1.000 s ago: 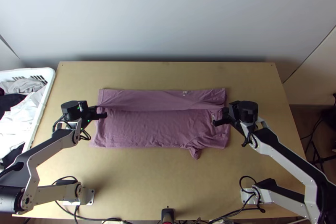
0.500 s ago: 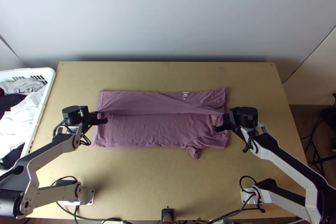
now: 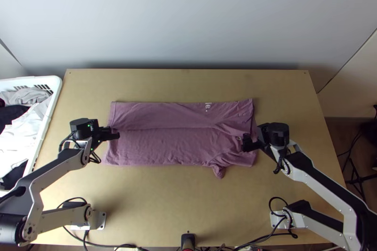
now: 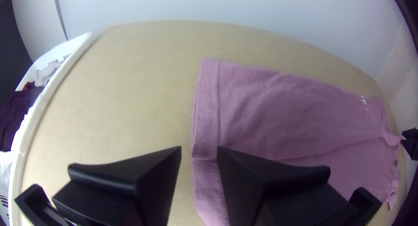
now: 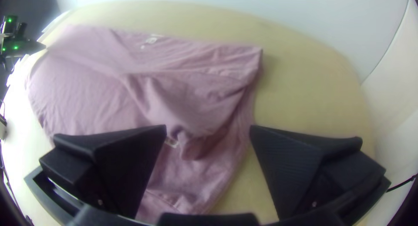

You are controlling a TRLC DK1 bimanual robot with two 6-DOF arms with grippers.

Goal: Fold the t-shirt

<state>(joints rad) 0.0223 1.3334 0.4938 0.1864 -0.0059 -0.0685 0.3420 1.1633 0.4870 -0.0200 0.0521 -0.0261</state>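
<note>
So, the jaws of the left gripper (image 3: 114, 133) were parted by a modest gap, nothing pinched, and in the left wrist view a hemmed edge of the purple t-shirt (image 3: 165, 145) could be seen between them. The jaws of the right gripper (image 3: 247, 142) were spread pretty wide, nothing clamped there either, with a rumpled hump of cloth seen between them in the right wrist view.

In the top view the t-shirt was laid out on the light wooden table (image 3: 165, 204) across the middle of the frame, in a long sideways rectangle. An upper flap (image 3: 160, 114) was folded over the rest, its edge run roughly along the middle of the shirt, kinda wrinkled toward the right. Some white print (image 3: 208, 107) was seen near the upper edge, right of centre. A bit of sleeve (image 3: 219, 171) was left poking out past the lower edge, right of centre too.

Over at the left edge of the frame, grey, white and dark clothes (image 3: 23, 128) were piled in a white basket (image 3: 55, 84).
</note>
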